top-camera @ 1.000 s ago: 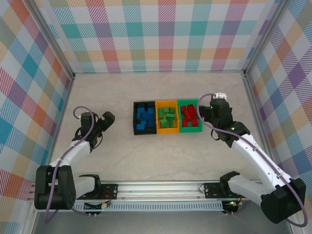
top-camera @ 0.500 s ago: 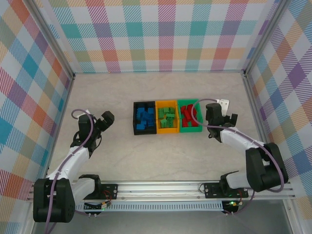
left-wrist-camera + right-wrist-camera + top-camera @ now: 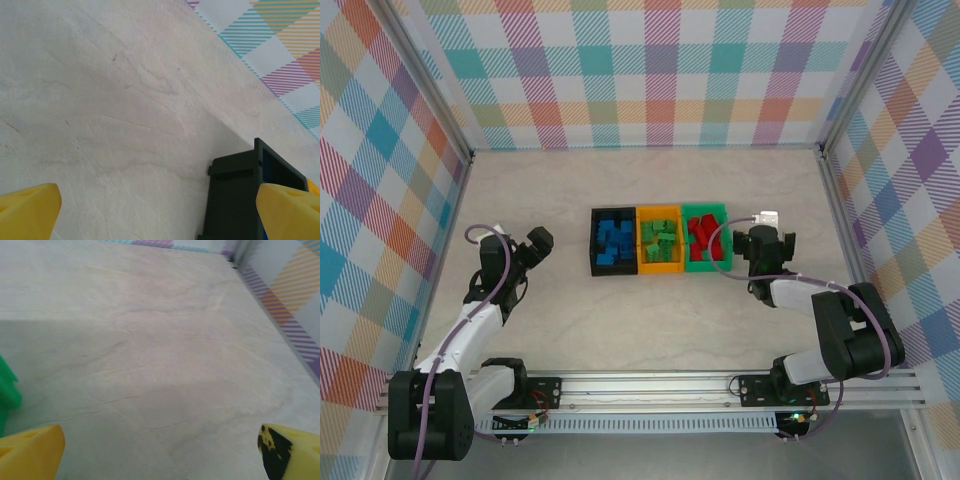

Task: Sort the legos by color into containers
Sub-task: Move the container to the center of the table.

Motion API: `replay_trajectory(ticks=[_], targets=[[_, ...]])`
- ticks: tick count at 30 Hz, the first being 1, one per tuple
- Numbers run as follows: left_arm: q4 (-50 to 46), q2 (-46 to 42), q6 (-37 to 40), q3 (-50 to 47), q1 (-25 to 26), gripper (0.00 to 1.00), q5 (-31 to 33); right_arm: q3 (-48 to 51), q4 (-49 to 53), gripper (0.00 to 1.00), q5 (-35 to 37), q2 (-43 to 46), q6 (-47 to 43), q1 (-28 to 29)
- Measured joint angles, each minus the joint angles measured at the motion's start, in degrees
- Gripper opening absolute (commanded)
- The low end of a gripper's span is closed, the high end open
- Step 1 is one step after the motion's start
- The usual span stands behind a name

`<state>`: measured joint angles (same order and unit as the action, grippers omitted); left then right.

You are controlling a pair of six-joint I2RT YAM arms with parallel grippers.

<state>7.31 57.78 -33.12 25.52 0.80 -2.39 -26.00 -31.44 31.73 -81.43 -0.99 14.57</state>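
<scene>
While the left gripper (image 3: 538, 241) stays put, the right gripper (image 3: 760, 238) has drawn back beside the bins (image 3: 661, 269); both gape wide, empty. Legos (image 3: 660, 240) lie sorted inside: task seemingly complete.

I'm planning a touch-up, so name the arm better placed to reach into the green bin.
Right. The right pincer, open, sits just beside the green bin; the left pincer, also open, is farther off, past the black bin.

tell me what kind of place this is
Probably a robot lab test cell: a table boxed in by plaid panels, two arms bolted to a rail at its edge, and bins of colour-sorted legos.
</scene>
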Motion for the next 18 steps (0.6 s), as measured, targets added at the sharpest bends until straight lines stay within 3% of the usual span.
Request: replay_trajectory(ticks=[5, 13, 18], targets=[[0.0, 0.0, 0.0, 0.0, 0.1, 1.0, 0.0, 0.9, -3.3, 0.99, -6.9, 0.1, -3.0, 0.0], [-0.1, -1.7, 0.3, 0.0, 0.2, 1.0, 0.5, 5.2, -13.7, 0.99, -8.6, -1.6, -5.7, -1.0], [-0.1, -2.3, 0.4, 0.0, 0.2, 1.0, 0.5, 5.2, -14.6, 0.99, -11.0, -2.6, -3.5, -5.1]])
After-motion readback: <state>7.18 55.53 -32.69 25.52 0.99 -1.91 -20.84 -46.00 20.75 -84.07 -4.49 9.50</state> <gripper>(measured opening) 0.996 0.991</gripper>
